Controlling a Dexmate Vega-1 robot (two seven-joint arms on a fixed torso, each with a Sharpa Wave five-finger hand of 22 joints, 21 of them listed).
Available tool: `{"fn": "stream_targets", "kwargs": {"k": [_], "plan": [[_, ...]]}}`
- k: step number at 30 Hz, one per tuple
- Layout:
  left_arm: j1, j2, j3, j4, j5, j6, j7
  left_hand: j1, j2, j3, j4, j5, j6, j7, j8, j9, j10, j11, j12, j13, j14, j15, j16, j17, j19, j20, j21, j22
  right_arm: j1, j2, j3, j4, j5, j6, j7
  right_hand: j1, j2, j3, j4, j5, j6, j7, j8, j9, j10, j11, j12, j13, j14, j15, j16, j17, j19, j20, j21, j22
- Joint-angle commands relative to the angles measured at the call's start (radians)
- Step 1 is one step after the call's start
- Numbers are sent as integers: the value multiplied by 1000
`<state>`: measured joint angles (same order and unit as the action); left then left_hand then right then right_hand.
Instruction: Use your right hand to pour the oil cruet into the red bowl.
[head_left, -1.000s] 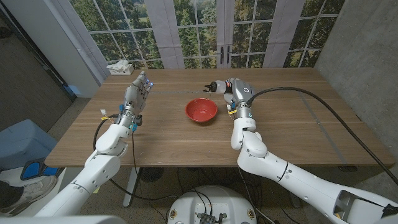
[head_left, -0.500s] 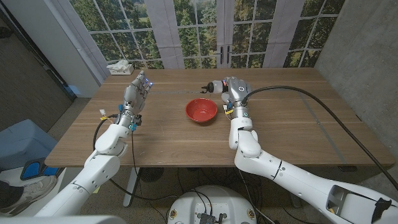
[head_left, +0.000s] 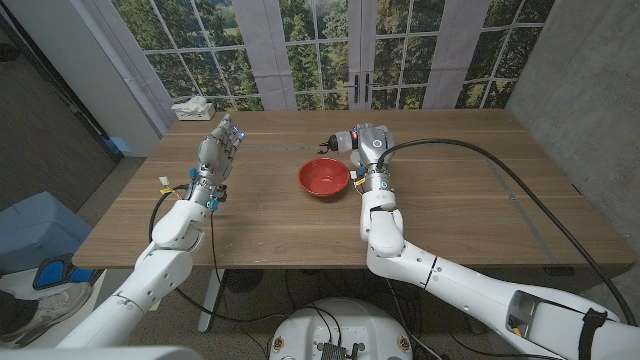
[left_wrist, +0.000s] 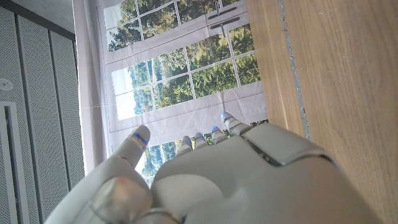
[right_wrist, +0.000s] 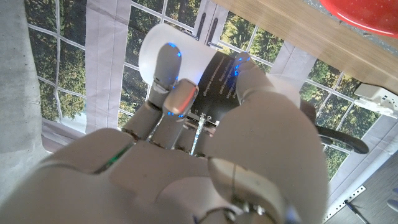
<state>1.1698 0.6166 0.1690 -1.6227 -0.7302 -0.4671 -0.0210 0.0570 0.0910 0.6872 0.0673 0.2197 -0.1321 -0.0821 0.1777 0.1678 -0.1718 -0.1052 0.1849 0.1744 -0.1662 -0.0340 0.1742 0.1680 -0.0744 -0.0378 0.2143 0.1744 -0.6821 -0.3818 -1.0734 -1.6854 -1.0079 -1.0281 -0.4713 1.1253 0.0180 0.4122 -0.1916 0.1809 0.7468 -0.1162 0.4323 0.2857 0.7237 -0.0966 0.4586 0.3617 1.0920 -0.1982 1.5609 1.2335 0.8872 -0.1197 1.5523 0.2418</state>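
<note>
A red bowl (head_left: 324, 177) sits near the middle of the wooden table (head_left: 450, 215). My right hand (head_left: 366, 144) is raised just right of and behind the bowl and grips the oil cruet (head_left: 338, 140), which is tipped sideways with its dark spout pointing left above the bowl's far rim. In the right wrist view my right hand (right_wrist: 205, 155) wraps the cruet (right_wrist: 186, 59), a white body with a black label, and the bowl's red rim (right_wrist: 367, 15) shows at the corner. My left hand (head_left: 220, 148) points forward, about level, over the table's left part, fingers apart, holding nothing.
A white object (head_left: 194, 107) lies at the table's far left corner. A black cable (head_left: 520, 185) arcs over the right side of the table. Tall windows stand behind the far edge.
My right hand has shifted left toward the bowl with the cruet, bringing the spout closer over the far rim. The left arm has not moved.
</note>
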Motion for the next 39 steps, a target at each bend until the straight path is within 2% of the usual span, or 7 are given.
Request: {"fn": "stream_targets", "kwargs": {"k": [1, 8, 16, 30, 39], "plan": [[-3, -3, 0, 10, -6, -5, -8, -8, 67, 5, -6, 4, -2, -5, 4, 3, -54, 3, 4, 2, -72, -88, 3, 2, 5, -35, -2, 2, 57, 35, -84, 93, -113, -80, 85, 71, 110, 39, 29, 6, 107, -41, -1, 1, 97, -91, -5, 382, 7, -18, -2, 4, -2, -97, 0, -1], [-3, -4, -1, 13, -10, -6, -12, -8, 67, 5, -6, 4, -2, -4, 4, 3, -54, 4, 4, 2, -72, -89, 2, 2, 5, -34, -3, 2, 75, 26, -107, 124, -157, -80, 108, 73, 111, 42, 27, 6, 106, -42, -2, 1, 96, -91, -11, 382, 6, -18, -3, 4, -4, -97, -1, -2], [-6, -6, -1, 20, -14, -6, -16, -9, 67, 5, -6, 4, -1, -5, 4, 3, -54, 4, 4, 2, -71, -89, 3, 2, 6, -33, -4, 2, 95, 3, -137, 144, -246, -89, 184, 80, 115, 48, 26, 7, 108, -50, -4, -1, 98, -91, -16, 386, 4, -18, -4, 3, -9, -98, -3, -4], [-13, -10, 4, 30, -19, -3, -22, -10, 67, 5, -5, 4, 0, -5, 4, 3, -55, 3, 3, 2, -72, -89, 3, 3, 7, -33, -6, 2, 99, -6, -121, 189, -368, -68, 255, 85, 117, 55, 26, 7, 112, -55, -6, -3, 101, -92, -26, 389, 2, -18, -6, 3, -15, -98, -3, -7], [-18, -12, 6, 36, -21, -3, -24, -10, 67, 5, -5, 4, 1, -6, 4, 3, -54, 3, 4, 2, -71, -90, 3, 2, 7, -32, -7, 2, 102, 2, -114, 221, -465, -58, 341, 89, 117, 59, 25, 7, 113, -56, -9, -4, 103, -93, -34, 390, 1, -18, -7, 2, -17, -98, -2, -7]]}}
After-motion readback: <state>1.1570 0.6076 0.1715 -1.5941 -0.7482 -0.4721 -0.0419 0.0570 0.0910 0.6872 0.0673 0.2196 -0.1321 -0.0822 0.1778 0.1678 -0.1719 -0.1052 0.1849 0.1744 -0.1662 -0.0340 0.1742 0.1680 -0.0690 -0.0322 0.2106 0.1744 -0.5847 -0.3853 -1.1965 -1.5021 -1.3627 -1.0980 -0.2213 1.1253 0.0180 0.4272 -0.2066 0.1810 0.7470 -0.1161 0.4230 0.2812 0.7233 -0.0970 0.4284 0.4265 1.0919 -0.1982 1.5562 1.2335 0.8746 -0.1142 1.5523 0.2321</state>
